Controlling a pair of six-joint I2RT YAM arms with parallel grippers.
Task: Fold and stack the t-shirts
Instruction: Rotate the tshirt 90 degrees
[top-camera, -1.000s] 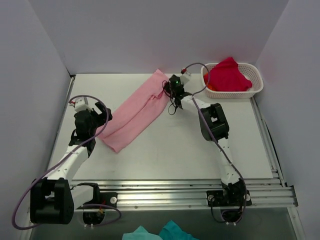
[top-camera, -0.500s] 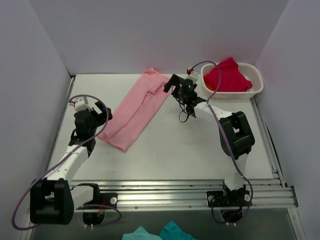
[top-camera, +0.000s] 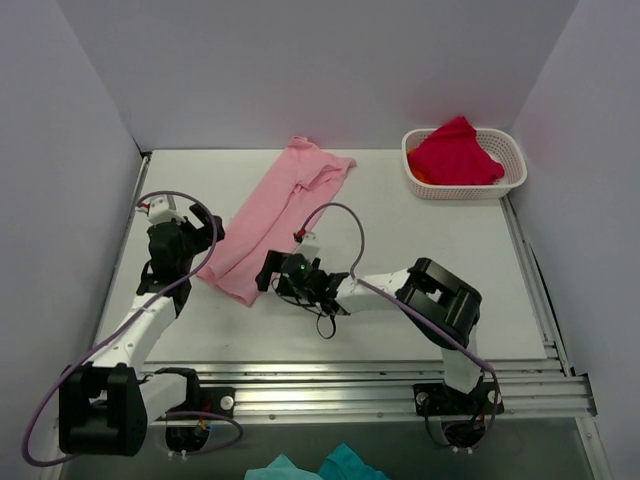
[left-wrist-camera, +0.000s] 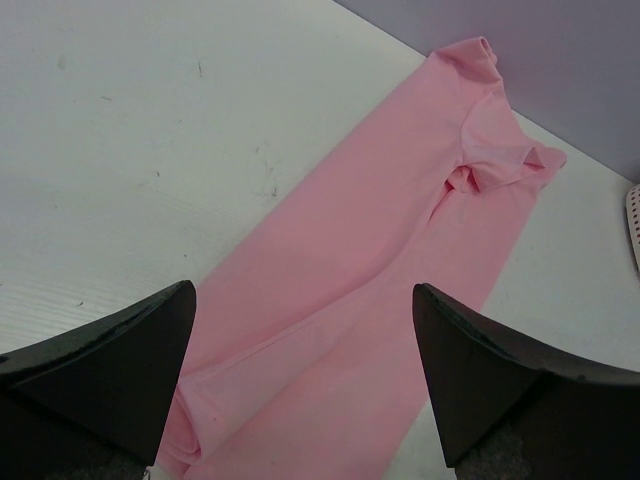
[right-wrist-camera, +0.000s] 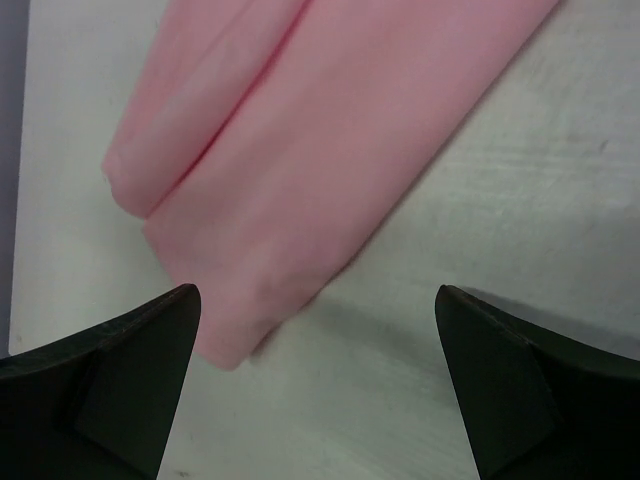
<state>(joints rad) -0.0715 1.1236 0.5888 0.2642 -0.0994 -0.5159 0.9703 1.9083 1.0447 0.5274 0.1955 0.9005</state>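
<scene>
Have pink t-shirt (top-camera: 285, 210) laid as a long strip, running far-centre to near-left. Crimson t-shirt (top-camera: 455, 152) heaped in basket (top-camera: 515, 165), far right. Reading left gripper (left-wrist-camera: 303, 300) and right gripper (right-wrist-camera: 317, 295) as both spread wide, holding nothing, poised at the strip's near end. Looks like crosswise fold next. Pinch both near corners through all layers, lift level, carry toward far end, square edges before release. Risk: catching only the top layer.

The pink t-shirt (left-wrist-camera: 400, 250) lies diagonally, folded lengthwise — the left hand (left-wrist-camera: 302, 290) spread above it.
</scene>
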